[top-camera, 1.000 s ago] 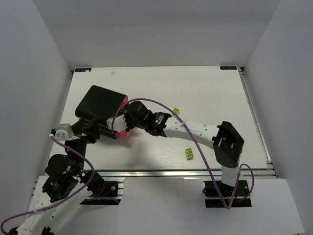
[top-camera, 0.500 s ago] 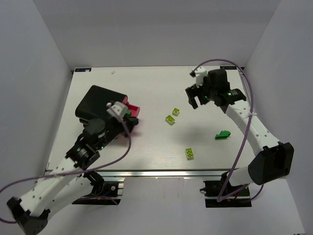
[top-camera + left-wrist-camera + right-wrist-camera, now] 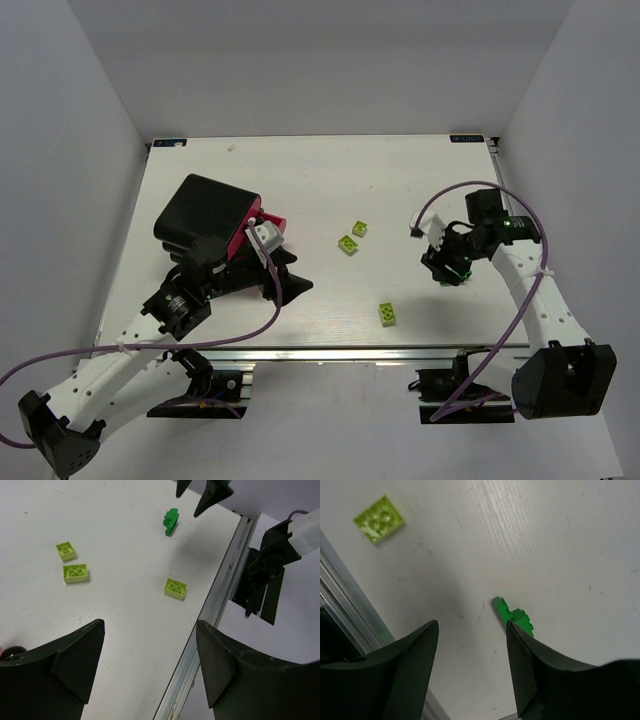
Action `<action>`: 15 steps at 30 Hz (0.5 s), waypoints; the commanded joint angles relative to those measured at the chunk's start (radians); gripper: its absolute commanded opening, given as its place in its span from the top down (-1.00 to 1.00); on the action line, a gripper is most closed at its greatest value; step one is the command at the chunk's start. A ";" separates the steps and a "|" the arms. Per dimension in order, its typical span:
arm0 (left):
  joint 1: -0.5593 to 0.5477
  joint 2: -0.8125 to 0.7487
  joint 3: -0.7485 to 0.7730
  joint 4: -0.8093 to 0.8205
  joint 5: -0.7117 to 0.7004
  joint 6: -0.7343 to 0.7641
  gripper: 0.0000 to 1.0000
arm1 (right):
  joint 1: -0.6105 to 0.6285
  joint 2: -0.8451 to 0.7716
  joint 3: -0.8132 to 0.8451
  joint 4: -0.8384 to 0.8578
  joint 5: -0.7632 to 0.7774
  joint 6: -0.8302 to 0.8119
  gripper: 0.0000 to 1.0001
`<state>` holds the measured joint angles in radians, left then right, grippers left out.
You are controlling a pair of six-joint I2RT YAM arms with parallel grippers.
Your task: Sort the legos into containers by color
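A dark green lego [image 3: 513, 615] lies on the white table, just past the tip of my right gripper's [image 3: 472, 626] right finger; that gripper is open and hangs low over it, holding nothing. In the top view the right gripper [image 3: 449, 272] covers this lego. Three lime legos [image 3: 360, 229] [image 3: 347, 243] [image 3: 387, 314] lie loose mid-table. My left gripper [image 3: 291, 285] is open and empty, just right of the black cabinet [image 3: 203, 212], whose pink drawer [image 3: 247, 222] stands pulled out with something red in it. The left wrist view shows the green lego [image 3: 171, 521] far ahead.
The metal rail of the table's near edge [image 3: 215, 610] runs close by the left gripper. White walls close in the table on three sides. The right arm's purple cable [image 3: 450, 195] loops above its wrist.
My right arm has come from the left down over the green lego. My left gripper has left the drawer, swung right toward the near edge and opened.
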<state>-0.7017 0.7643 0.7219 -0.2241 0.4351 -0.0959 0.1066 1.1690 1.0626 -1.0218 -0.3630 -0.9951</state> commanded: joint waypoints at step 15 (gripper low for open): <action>0.002 -0.020 0.001 -0.020 -0.018 0.022 -0.67 | -0.004 0.179 -0.144 0.127 0.136 -0.681 -0.34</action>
<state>-0.7017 0.7498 0.7219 -0.2359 0.4259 -0.0860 0.1059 1.3281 0.9142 -0.9401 -0.2661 -1.5845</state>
